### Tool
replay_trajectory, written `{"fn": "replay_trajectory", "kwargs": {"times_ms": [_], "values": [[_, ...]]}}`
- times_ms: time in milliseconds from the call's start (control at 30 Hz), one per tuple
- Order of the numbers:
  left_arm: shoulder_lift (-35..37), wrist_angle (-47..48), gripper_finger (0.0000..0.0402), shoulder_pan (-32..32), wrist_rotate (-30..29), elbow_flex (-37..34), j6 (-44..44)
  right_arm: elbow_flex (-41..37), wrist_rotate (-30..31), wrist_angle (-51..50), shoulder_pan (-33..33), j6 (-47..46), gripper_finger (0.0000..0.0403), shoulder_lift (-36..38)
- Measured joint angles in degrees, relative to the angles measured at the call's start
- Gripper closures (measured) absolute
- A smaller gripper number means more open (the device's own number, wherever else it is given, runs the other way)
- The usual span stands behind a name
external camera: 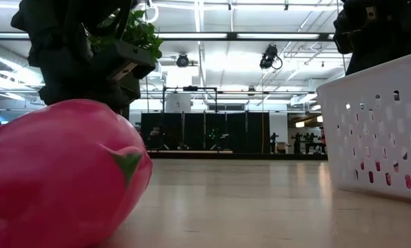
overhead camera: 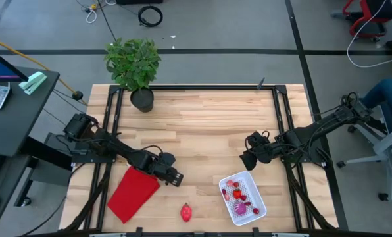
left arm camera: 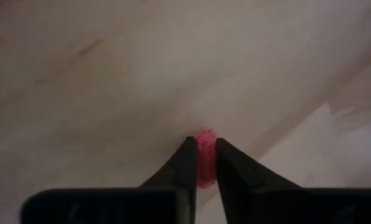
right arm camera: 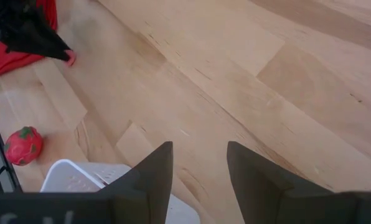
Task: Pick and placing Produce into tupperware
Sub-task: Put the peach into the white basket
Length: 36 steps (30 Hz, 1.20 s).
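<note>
A white perforated tupperware (overhead camera: 243, 196) sits near the table's near right edge with several small red and pink toy fruits and a purple ball inside. One red strawberry (overhead camera: 186, 211) lies on the wood to its left. It fills the low view (external camera: 61, 172) beside the tupperware's wall (external camera: 378, 131). My left gripper (overhead camera: 174, 176) is by the red cloth's far corner, shut on a small pink fruit piece (left arm camera: 204, 149). My right gripper (right arm camera: 198, 165) hovers open just beyond the tupperware's far edge (right arm camera: 79, 177). My left gripper pinches the small pink fruit piece (left arm camera: 205, 142) between its two fingers, with the piece's end poking past the fingertips (left arm camera: 187, 152). The fingers slant down toward the table's right. In the right wrist view the piece (right arm camera: 69, 59) sits low over the wood; whether it touches the table, I cannot tell.
A folded red cloth (overhead camera: 133, 193) lies at the near left, under my left arm. A potted plant (overhead camera: 142, 99) stands at the far left edge. Bare wood lies between the two grippers and across the table's far half.
</note>
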<state>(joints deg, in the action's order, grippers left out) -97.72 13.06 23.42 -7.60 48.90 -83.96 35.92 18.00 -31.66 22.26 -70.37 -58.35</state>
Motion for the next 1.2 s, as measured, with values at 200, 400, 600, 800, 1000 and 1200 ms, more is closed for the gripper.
{"fn": "replay_trajectory", "kwargs": {"times_ms": [200,400,600,800,1000,1200], "values": [[-0.10,-17.16,0.0378,-0.08,-5.27,-0.09,0.60,0.00,2.12,0.00,0.02,0.04,0.0243,0.00],[-0.10,-34.09,0.0378,-0.84,-11.02,4.35,8.26,0.00,2.97,0.00,0.01,0.04,0.0243,0.00],[0.06,-26.99,0.0380,-2.43,-11.20,21.83,29.41,0.00,3.02,0.00,0.02,0.00,0.0243,0.00],[-0.92,-3.12,0.0376,-4.55,-12.35,38.21,42.41,0.00,3.02,0.06,0.00,-1.55,0.0243,0.00],[-6.80,1.71,0.0379,-5.66,-12.30,43.65,44.44,0.02,3.04,0.37,0.00,-2.05,0.0243,0.02],[-17.53,0.81,0.0376,-4.38,-8.32,48.24,42.32,0.02,3.02,0.44,0.00,-2.01,0.0243,-0.02]]}}
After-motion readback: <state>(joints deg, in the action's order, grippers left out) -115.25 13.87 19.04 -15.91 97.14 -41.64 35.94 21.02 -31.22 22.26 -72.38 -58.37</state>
